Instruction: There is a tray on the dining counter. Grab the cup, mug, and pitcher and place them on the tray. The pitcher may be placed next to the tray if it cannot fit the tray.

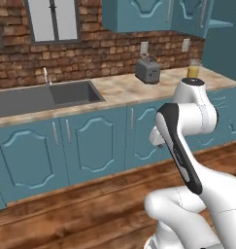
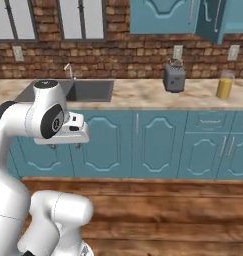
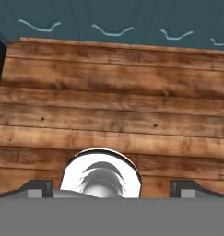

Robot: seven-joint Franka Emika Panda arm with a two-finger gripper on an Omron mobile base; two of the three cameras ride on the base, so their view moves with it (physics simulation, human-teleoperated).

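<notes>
Claw (image 3: 111, 189) spread wide, empty, above wooden floor (image 3: 113, 115). Pitcher (image 2: 224, 85) on bench (image 2: 143, 92) well beyond claw, beside toaster (image 2: 174, 77).

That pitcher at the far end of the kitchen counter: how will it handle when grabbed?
The pitcher looks like clear glass, so probably slick and breakable. It stands tall and narrow, so a high push may tip it. Orange liquid fills most of it: likely heavy and prone to slosh.

Both base views face the kitchen counter (image 1: 119, 90); hand view looks floorward.
</notes>
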